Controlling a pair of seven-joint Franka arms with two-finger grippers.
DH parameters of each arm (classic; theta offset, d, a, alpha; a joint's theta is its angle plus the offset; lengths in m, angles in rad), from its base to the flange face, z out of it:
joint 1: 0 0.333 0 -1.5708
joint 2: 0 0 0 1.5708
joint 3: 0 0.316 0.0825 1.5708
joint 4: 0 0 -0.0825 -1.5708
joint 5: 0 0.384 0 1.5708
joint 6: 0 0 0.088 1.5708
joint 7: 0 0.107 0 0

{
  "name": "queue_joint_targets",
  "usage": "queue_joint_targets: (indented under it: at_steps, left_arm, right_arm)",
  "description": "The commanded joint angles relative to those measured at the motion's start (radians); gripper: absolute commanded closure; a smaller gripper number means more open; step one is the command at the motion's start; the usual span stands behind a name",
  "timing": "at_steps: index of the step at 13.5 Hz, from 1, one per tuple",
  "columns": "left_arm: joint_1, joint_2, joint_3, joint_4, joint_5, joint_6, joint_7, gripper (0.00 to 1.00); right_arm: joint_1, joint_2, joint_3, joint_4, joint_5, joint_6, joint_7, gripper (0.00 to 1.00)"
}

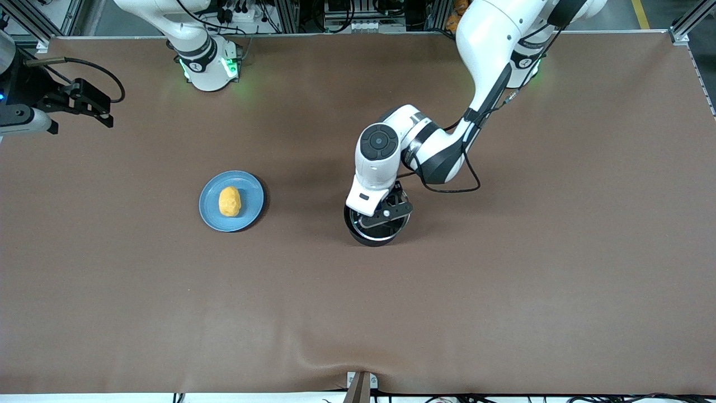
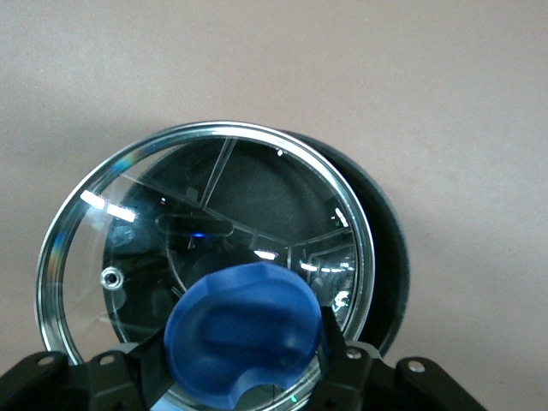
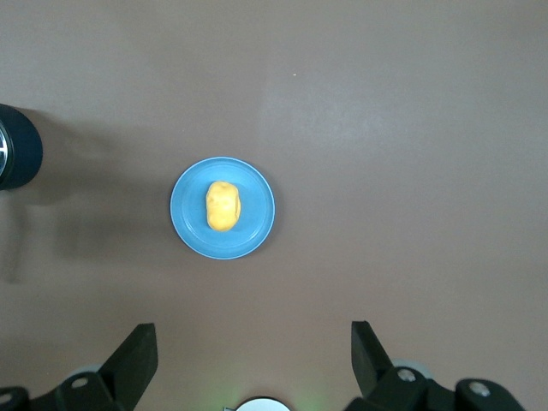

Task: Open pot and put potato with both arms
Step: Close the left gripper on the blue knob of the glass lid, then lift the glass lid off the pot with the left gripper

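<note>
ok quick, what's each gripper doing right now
left gripper: shut on the lid knob, over the pot
right gripper: open, empty, waiting high over the plate

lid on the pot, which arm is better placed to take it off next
Left. The left pincer is already shut on the lid's blue knob over the pot. The right pincer waits open above the potato on its plate.
</note>
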Motion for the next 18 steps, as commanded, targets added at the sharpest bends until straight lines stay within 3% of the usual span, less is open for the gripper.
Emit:
queue_joint_targets:
  at_steps: [1,4,8,13,18]
  left_arm:
    - [0.003,-0.052,0.007,0.01,0.029,-0.009,-0.03,0.39]
    - [0.035,-0.103,0.004,0.007,0.031,-0.023,-0.024,0.39]
    - [0.111,-0.208,-0.006,-0.048,0.023,-0.077,0.037,0.47]
    - [0.264,-0.388,-0.012,-0.301,-0.024,-0.046,0.256,0.47]
    - [0.436,-0.525,-0.01,-0.605,-0.037,0.145,0.51,0.47]
  right_arm:
    - [-0.003,0.012,0.003,0.024,0.006,-0.015,0.0,0.0]
    - [-0.003,0.012,0.003,0.024,0.006,-0.015,0.0,0.0]
    - [-0.001,0.013,0.001,0.024,0.006,-0.015,0.0,0.0]
    - [-0.006,0.016,0.001,0.026,0.004,-0.011,-0.002,0.0]
    - [-0.006,0.153,0.003,0.029,-0.001,-0.003,-0.006,0.0]
